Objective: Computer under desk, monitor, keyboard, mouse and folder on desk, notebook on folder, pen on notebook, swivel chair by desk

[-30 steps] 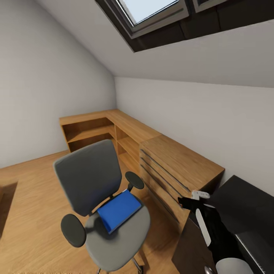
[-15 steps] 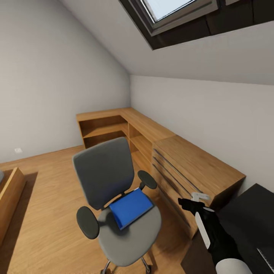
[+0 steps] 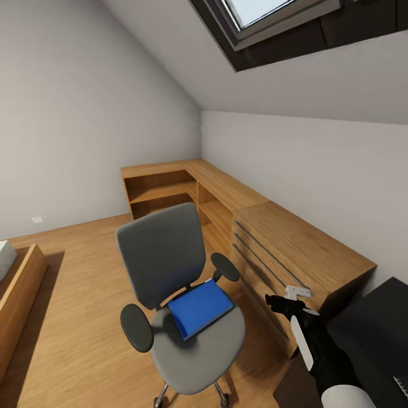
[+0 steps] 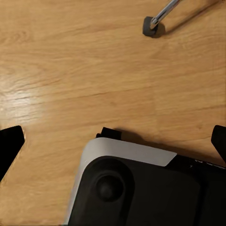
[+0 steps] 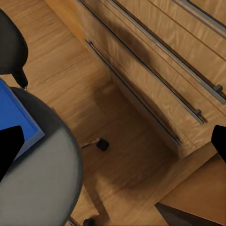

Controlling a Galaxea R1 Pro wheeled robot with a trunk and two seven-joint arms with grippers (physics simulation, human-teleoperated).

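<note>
The blue folder [image 3: 199, 307] lies flat on the seat of the grey swivel chair [image 3: 170, 272], which stands on the wooden floor [image 3: 73, 317] beside the wooden drawer unit [image 3: 294, 249]. The right gripper [image 3: 283, 303] hovers empty with fingers spread between chair and black desk [image 3: 374, 334]; the left gripper [image 4: 113, 141] is likewise spread wide over bare floor.

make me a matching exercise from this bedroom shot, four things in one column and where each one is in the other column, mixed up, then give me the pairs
Things:
1. folder
2. swivel chair
3. wooden drawer unit
4. desk

Places:
A. against the wall under the sloped ceiling
B. lying on the grey seat
C. black corner at the view's lower right
D. standing on the wood floor, beside the drawers

Pairs: 1-B, 2-D, 3-A, 4-C
</note>
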